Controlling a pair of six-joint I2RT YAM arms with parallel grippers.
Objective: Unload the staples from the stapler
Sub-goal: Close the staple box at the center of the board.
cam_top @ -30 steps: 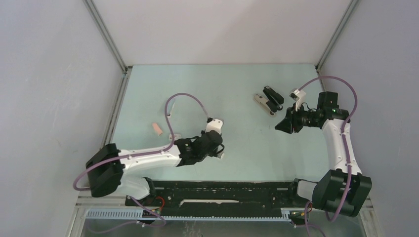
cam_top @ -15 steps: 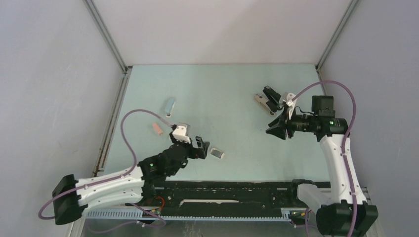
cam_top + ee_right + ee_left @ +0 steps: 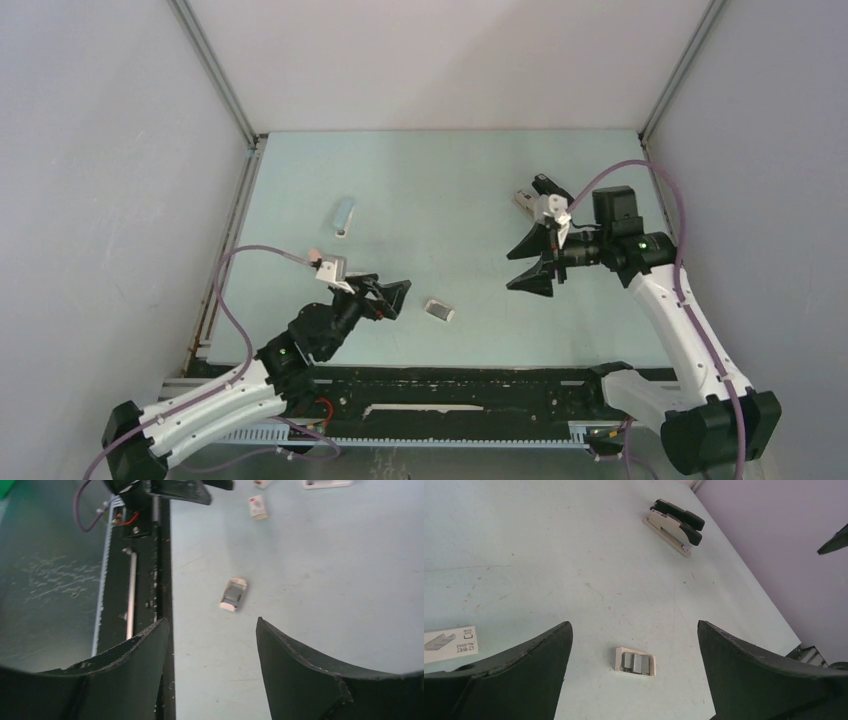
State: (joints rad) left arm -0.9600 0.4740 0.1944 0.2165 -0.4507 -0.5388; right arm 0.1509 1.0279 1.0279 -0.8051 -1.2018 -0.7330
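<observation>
Thin steel: the staples were judged light, slick and apt to snap apart, best pinched across a strip's long sides. The left gripper (image 3: 634,625) gaped wide and empty, a small box (image 3: 635,661) just ahead; the right gripper (image 3: 211,620) was only part open and empty. Farther off the stapler (image 3: 672,526) lay on the desk (image 3: 549,555); the staples showed in the small box.
</observation>
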